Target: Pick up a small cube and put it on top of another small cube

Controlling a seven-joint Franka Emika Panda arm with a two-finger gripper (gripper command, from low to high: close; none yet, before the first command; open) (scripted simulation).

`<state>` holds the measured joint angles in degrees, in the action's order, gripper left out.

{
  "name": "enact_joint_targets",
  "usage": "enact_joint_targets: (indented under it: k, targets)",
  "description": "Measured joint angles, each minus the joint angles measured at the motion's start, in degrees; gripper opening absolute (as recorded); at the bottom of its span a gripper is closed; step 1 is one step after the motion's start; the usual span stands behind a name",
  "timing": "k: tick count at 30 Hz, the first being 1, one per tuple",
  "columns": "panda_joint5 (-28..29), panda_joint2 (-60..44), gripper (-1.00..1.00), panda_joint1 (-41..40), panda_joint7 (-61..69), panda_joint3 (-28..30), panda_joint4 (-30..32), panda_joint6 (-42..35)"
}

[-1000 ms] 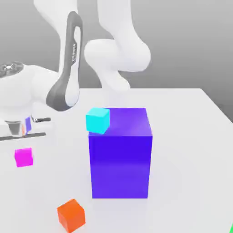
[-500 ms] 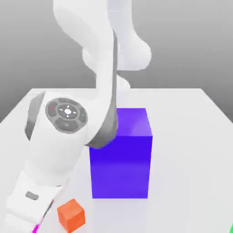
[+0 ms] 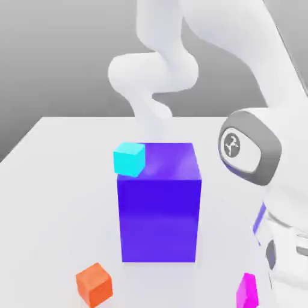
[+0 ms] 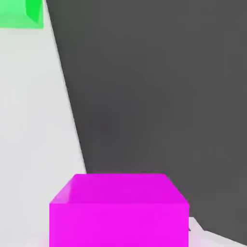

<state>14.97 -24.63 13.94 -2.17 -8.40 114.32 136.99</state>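
Gripping the magenta cube [image 3: 247, 291], the gripper [image 3: 248, 293] has its fingers closed on it, low at the exterior view's right, where the cube hangs tilted; the hand view looks past it to the table's edge and the dark floor beyond. A cube has no long axis to line up with, so the move turns on which way the next cube lies. The green cube [image 4: 19, 13] is on the table [image 3: 72, 186], just beside that edge and well apart from the held one; it looks the likeliest base, though the task does not name one. Reaching it would mean carrying the magenta cube along the edge, levelling it and centring it above before letting go. Toward the exterior view's left of the held cube comes the big block [image 3: 159, 219], with the cyan cube [image 3: 129, 159] on its top, by the side edge at the exterior view's left. Farther that way, nearer the camera than the block, the orange cube [image 3: 94, 285] sits on the table, turned corner-on. Counted out: one arm [image 3: 240, 30], one gripper, one big block, and four small cubes, one each of magenta, green, cyan and orange.
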Motion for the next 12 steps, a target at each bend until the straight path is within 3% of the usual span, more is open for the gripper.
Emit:
enact_joint_targets:
  k: [5, 8, 9, 12]
  targets:
    - [-6.04, -0.66, -1.0, 3.92, -9.02, -3.66, -0.01, 1.59]
    - [-5.77, -5.45, -1.0, 5.17, -11.21, -2.62, 0.02, 6.53]
    - [-5.48, -6.78, 1.0, 5.49, -11.55, -2.25, -0.05, 7.79]
    - [-5.48, -6.78, 1.0, 5.49, -11.55, -2.25, -0.05, 7.79]
